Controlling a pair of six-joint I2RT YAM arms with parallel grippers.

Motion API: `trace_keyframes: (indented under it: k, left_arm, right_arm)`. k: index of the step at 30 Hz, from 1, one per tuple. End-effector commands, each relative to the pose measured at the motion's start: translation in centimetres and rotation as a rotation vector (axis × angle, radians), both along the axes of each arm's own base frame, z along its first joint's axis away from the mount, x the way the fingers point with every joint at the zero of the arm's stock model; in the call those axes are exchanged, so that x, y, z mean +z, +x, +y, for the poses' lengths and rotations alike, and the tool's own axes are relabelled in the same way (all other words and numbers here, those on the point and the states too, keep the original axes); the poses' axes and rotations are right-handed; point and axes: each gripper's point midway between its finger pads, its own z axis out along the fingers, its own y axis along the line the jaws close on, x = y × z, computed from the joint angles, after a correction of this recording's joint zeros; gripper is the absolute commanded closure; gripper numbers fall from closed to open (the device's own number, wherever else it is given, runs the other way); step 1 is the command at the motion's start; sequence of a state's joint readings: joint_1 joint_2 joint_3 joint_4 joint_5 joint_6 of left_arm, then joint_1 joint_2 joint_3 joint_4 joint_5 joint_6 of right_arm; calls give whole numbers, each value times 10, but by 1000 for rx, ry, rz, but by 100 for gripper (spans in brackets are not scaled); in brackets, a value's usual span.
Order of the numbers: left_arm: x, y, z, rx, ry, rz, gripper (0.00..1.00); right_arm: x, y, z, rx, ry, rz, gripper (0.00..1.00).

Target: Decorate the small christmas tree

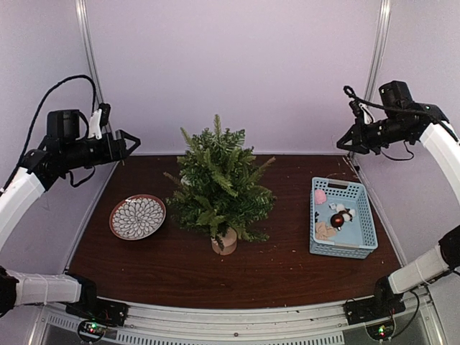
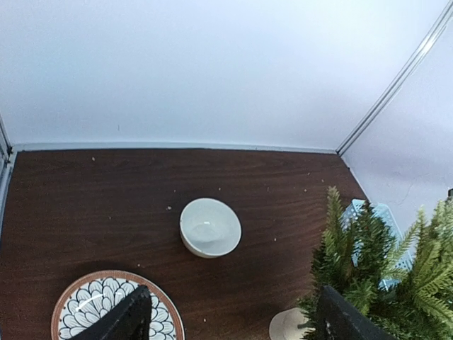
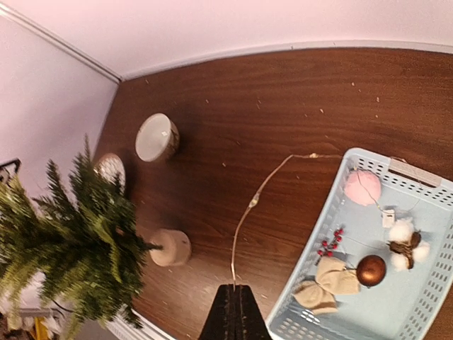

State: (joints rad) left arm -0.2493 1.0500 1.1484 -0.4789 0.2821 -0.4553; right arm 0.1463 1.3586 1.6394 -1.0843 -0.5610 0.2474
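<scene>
The small christmas tree (image 1: 219, 183) stands mid-table on its pale wooden stump (image 1: 225, 243), bare of ornaments; it also shows in the left wrist view (image 2: 382, 276) and the right wrist view (image 3: 71, 241). My right gripper (image 3: 235, 287) hangs high at the back right (image 1: 347, 144), shut on the end of a thin light wire (image 3: 253, 202) that trails down to the blue basket (image 3: 425, 283). My left gripper (image 2: 235, 294) is raised at the back left (image 1: 133, 144), open and holding nothing.
The blue basket (image 1: 313, 215) at right holds a pink ball (image 3: 362, 187), a brown bauble (image 3: 371, 270), burlap bows (image 3: 327, 283), red berries (image 3: 328, 243) and white puffs (image 3: 403, 237). A patterned plate (image 1: 137, 217) lies left of the tree. A white bowl (image 2: 210, 227) sits behind the tree.
</scene>
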Motion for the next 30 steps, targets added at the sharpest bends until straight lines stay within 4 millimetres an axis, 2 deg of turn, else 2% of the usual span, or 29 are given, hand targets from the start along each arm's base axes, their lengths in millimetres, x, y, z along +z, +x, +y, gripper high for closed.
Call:
trace_keyframes:
  k: [1, 5, 8, 9, 12, 17, 20, 25, 30]
  left_arm:
    - [55, -8, -3, -21, 15, -173, 21]
    - [85, -12, -13, -65, 52, -247, 21]
    - [100, -14, -29, -120, 120, -269, 22]
    - [110, -16, -34, -135, 142, -291, 21]
    - [120, -16, -47, -168, 171, -313, 21]
    - [122, -19, -67, -216, 246, -321, 21]
    - [122, -16, -73, -217, 281, -319, 20]
    - [124, -2, -73, -195, 338, -290, 17]
    - [119, 8, -67, -151, 385, -239, 9]
  right_arm:
    - [73, 5, 14, -49, 217, -172, 100]
    - [112, 5, 17, -69, 333, -262, 100]
    - [141, 3, 20, -68, 408, -329, 100]
    - [152, 2, 21, -62, 431, -361, 100]
    - [176, 0, 24, -53, 470, -418, 100]
    - [206, -5, 26, -36, 509, -507, 100]
    - [218, -8, 26, -34, 523, -551, 100]
    - [212, -4, 22, -74, 543, -570, 100]
    - [211, -1, 11, -143, 521, -603, 100]
